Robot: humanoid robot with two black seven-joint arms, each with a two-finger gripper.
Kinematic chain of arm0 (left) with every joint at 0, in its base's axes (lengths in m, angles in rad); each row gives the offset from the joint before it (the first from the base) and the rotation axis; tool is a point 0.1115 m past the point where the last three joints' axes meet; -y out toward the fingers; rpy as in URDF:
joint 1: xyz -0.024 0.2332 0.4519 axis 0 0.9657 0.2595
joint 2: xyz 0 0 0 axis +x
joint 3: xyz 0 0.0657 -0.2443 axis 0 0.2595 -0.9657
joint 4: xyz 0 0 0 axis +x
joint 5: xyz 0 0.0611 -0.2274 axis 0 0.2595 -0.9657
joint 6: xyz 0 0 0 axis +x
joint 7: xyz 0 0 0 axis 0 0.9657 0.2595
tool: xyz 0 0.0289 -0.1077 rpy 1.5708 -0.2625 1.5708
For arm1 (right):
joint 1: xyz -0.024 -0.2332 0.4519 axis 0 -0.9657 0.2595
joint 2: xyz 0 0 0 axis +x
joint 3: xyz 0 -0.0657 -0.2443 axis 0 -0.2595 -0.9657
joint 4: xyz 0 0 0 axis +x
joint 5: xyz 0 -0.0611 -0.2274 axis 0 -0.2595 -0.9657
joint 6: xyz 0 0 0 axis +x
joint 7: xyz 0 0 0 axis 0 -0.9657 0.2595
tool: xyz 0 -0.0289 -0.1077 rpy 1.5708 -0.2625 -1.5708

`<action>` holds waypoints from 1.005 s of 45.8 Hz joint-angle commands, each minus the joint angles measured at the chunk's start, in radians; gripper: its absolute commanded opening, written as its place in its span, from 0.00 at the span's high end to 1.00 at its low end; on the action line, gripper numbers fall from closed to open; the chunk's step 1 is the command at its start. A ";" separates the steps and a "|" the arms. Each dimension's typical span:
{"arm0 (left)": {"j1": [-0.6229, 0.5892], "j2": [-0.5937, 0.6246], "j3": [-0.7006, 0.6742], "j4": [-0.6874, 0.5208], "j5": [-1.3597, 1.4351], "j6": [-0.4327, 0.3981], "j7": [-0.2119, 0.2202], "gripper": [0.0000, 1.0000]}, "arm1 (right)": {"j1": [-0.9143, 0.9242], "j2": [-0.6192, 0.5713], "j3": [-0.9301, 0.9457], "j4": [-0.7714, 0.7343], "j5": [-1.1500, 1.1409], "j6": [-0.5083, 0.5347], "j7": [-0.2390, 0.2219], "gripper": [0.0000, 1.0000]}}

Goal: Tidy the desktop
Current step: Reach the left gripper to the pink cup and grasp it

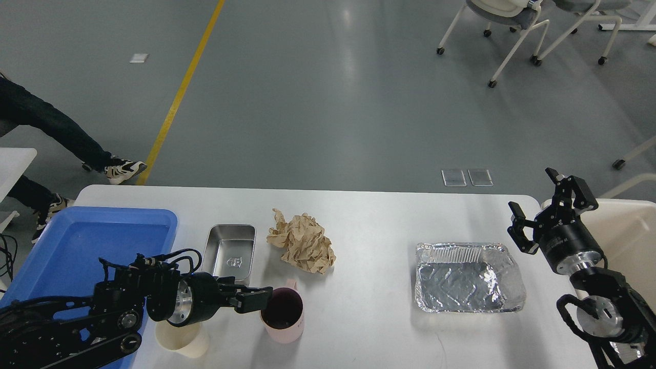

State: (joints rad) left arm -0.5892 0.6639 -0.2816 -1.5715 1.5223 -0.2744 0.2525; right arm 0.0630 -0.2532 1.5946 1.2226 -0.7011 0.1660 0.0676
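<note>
The white desktop holds a pink mug with a dark inside, a cream paper cup, a small steel tin, a crumpled brown paper wad and an empty foil tray. My left gripper lies low over the table front, its fingertips at the mug's left rim; its fingers overlap, so their gap is unclear. My left wrist hides part of the paper cup. My right gripper is open and empty above the table's right edge, right of the foil tray.
A blue plastic tray sits at the table's left end. A cream bin stands beyond the right edge, behind my right arm. A person's legs are on the floor at far left. Wheeled chairs stand far back right.
</note>
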 commanded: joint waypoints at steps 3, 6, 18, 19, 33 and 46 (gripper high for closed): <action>0.006 -0.032 0.013 0.028 0.068 0.001 -0.002 0.03 | 0.000 0.000 0.004 0.000 0.000 0.000 0.001 0.00; 0.000 -0.037 0.033 0.034 0.076 0.003 -0.002 0.03 | 0.000 0.000 0.005 0.000 0.000 0.000 0.001 0.00; 0.003 -0.102 0.053 0.093 0.128 0.023 -0.002 0.11 | -0.002 0.000 0.008 0.000 0.000 -0.002 0.001 0.00; 0.003 -0.109 0.055 0.096 0.136 0.023 -0.001 0.12 | -0.002 0.000 0.010 0.000 0.000 -0.002 0.001 0.00; 0.003 -0.161 0.084 0.154 0.203 0.024 0.021 0.59 | 0.000 -0.006 0.013 0.000 0.000 -0.003 0.015 0.00; 0.002 -0.161 0.082 0.176 0.191 0.021 0.019 0.89 | 0.000 -0.006 0.015 0.000 0.000 -0.003 0.015 0.00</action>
State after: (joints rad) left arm -0.5874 0.5007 -0.1983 -1.4018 1.7187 -0.2521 0.2729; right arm 0.0629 -0.2593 1.6084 1.2226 -0.7011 0.1626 0.0827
